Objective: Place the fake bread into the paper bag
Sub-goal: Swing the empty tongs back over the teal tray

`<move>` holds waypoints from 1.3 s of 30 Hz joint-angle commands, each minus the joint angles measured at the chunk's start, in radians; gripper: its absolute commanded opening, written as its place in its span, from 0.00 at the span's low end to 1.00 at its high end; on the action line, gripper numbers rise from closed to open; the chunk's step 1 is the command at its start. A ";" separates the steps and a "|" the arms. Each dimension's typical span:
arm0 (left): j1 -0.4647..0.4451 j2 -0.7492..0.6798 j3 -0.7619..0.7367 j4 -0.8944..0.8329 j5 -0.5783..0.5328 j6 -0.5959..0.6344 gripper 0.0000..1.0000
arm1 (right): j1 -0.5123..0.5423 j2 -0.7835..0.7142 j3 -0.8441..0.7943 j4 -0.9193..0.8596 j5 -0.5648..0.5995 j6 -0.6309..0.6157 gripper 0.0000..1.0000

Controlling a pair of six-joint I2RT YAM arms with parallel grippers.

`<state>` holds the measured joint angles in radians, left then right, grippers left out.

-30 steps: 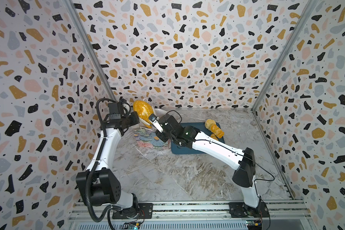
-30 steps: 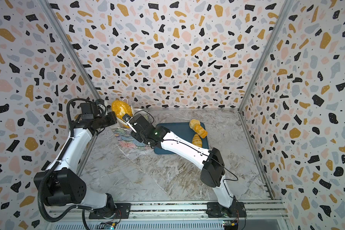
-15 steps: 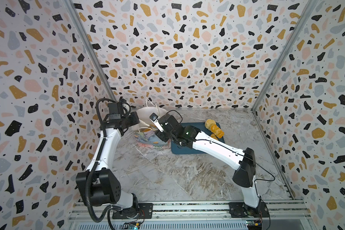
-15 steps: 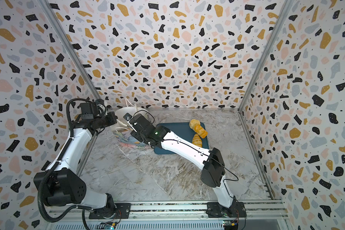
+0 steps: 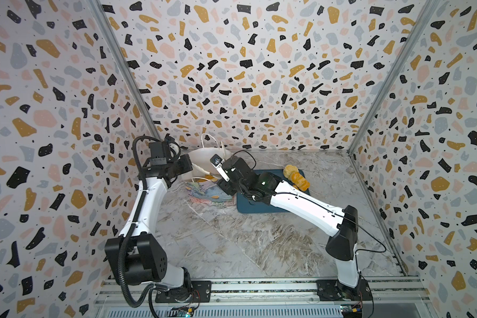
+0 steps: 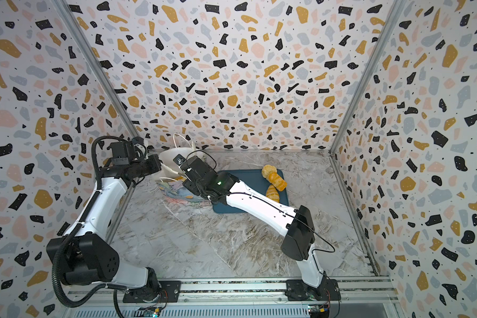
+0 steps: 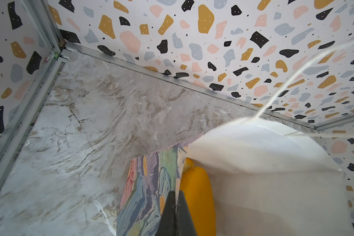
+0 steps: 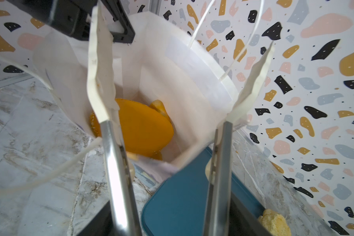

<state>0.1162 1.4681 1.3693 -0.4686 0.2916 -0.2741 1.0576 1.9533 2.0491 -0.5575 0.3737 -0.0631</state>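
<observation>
The paper bag (image 5: 207, 192), flowered outside and white inside, stands tilted at the back left beside the tray. My left gripper (image 7: 177, 193) is shut on the bag's side wall near the rim, holding the mouth wide. My right gripper (image 8: 184, 25) hangs open over the mouth with nothing between its fingers. Inside the bag lies a large orange loaf of fake bread (image 8: 139, 130), with a smaller piece (image 8: 158, 106) behind it. On the tray in a top view sit a pale bumpy bun (image 6: 267, 170) and two striped rolls (image 6: 277, 180).
The flat dark-blue tray (image 6: 248, 176) lies right of the bag, partly under my right arm. The bag's white cord handles (image 5: 212, 140) stick up by the back wall. Patterned walls close in the marble floor (image 5: 232, 242) on three sides.
A second ago my right gripper held the big orange loaf above the bag. It has opened and the loaf now lies inside the bag. The left gripper has not moved.
</observation>
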 commanded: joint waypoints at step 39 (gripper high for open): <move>-0.004 -0.026 -0.016 0.019 0.003 0.003 0.00 | -0.241 -0.650 -0.654 0.019 -0.090 0.336 0.74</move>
<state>0.1162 1.4624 1.3655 -0.4698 0.2905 -0.2741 0.8295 1.3464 1.4044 -0.5785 0.2974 0.2413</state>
